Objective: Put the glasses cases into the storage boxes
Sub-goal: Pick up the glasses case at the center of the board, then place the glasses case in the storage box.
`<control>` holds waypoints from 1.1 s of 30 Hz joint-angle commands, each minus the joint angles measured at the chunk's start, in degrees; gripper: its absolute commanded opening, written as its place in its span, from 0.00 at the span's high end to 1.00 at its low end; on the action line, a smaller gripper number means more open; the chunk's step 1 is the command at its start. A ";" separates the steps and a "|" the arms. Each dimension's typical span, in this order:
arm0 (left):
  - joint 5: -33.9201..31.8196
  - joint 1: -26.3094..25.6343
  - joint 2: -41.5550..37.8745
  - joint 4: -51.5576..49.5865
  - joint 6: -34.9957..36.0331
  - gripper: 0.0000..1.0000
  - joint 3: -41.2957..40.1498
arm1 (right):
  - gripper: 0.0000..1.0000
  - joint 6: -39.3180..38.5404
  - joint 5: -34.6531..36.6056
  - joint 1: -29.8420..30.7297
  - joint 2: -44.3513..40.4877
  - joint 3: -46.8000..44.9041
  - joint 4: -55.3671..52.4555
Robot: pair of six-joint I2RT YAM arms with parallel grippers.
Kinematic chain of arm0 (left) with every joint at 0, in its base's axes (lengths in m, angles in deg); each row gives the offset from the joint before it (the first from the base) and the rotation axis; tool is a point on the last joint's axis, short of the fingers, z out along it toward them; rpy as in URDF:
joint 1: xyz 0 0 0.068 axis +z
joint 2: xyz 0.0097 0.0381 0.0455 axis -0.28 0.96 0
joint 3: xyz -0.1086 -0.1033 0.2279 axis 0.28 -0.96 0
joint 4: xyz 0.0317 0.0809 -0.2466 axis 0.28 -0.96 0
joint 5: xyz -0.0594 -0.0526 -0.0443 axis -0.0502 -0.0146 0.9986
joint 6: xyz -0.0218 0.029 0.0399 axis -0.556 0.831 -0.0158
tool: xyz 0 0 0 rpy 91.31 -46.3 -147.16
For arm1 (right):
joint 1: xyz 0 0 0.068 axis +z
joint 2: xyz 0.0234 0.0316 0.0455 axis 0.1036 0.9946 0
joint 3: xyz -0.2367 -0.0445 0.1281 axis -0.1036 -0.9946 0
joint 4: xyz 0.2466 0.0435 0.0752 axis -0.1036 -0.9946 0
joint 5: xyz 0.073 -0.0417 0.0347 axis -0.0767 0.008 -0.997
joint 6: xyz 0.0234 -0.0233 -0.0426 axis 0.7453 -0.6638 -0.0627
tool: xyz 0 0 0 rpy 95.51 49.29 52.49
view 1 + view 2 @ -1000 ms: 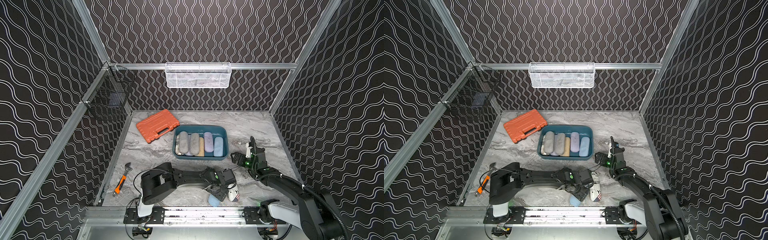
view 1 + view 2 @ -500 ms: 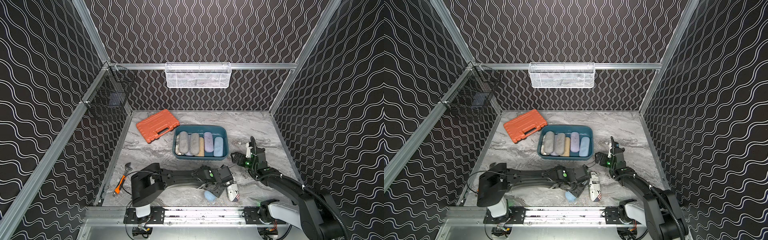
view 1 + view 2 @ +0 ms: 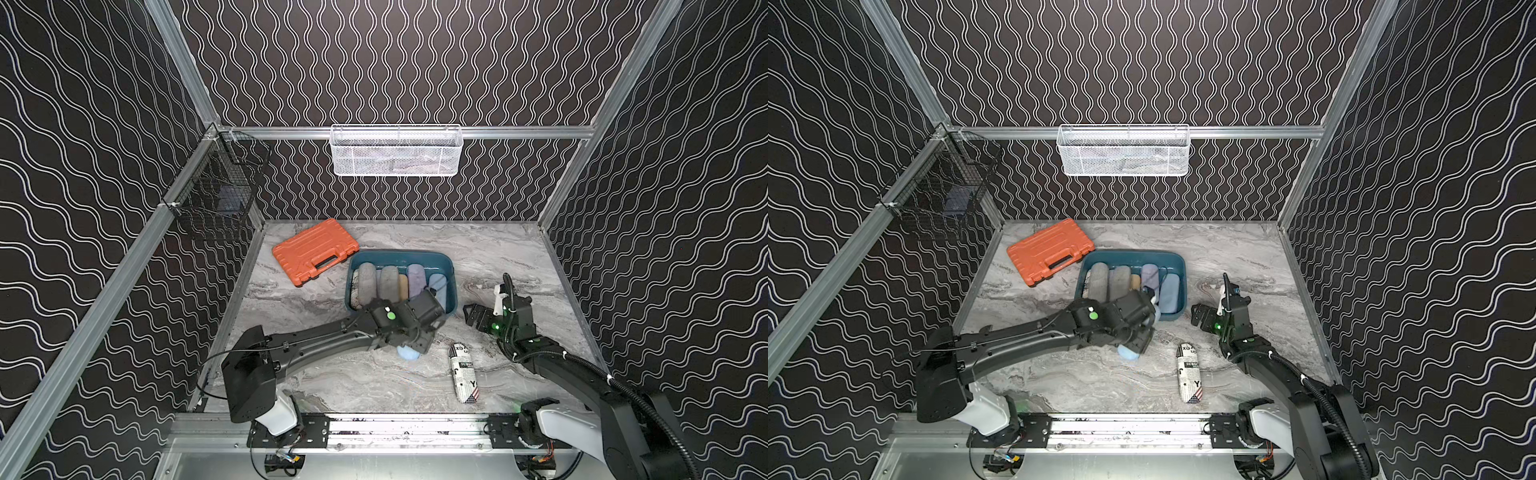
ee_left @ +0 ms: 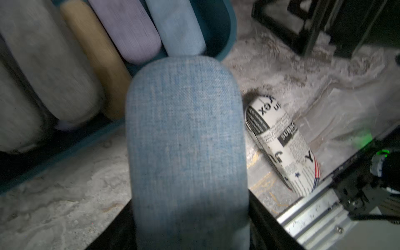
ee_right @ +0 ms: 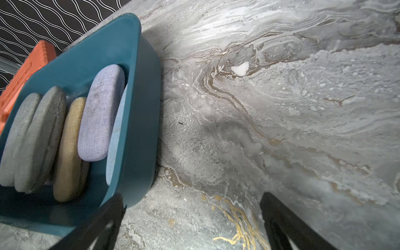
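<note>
The left gripper [image 3: 415, 337] is clamping a light blue glasses case [image 4: 186, 151] between its fingers [image 4: 266, 226], with the jaws pressing against the two long sides of the case. In both top views only one rounded end of this case is showing beneath the gripper, just in front of the near wall of the teal storage tray [image 3: 399, 254]. In the left wrist view the free end of the case is pointing toward that near wall and is overlapping its rim. The case is clear of the marble tabletop [image 3: 498, 257]. Inside the tray, two grey cases [image 3: 366, 282], a tan case [image 3: 402, 286], a lavender case [image 3: 415, 277] and a second light blue case [image 3: 439, 284] are lying side by side, with small gaps between some of them, with their long axes running from the near wall to the far wall. A newspaper-printed glasses case [image 3: 464, 372] is lying flat on the tabletop outside the tray, between the two arms and near the front rail [image 3: 407, 424]. The right gripper [image 3: 478, 319] is standing just beside the right wall of the tray with its jaws wide apart and nothing between them. An orange tool case [image 3: 314, 257] is lying near the far left corner of the tray. A white mesh basket [image 3: 397, 149] is hanging on the back wall, and a black wire basket [image 3: 216, 195] is hanging on the left wall.
</note>
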 commanded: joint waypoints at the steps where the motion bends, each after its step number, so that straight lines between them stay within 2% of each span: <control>1: 0.91 3.15 1.54 5.92 1.96 0.34 3.25 | 0.00 0.65 0.83 0.02 0.39 0.04 1.16; 9: 0.45 10.32 10.94 10.85 0.13 0.34 12.61 | 0.00 0.43 1.07 -0.05 1.61 0.26 1.22; 11: -2.04 11.06 12.58 12.31 -0.58 0.33 13.65 | 0.00 0.47 1.11 -0.17 1.95 0.28 1.34; 15: -1.58 13.04 16.74 13.56 -2.62 0.33 15.52 | 0.00 0.29 1.43 -0.27 2.23 0.26 1.24; 18: -3.57 13.54 19.39 12.76 -3.11 0.33 17.01 | 0.00 0.20 1.57 -0.27 2.40 0.37 1.08; 33: -2.83 16.09 26.57 14.98 -5.18 0.33 16.27 | 0.00 0.08 1.74 -0.45 3.37 0.74 0.93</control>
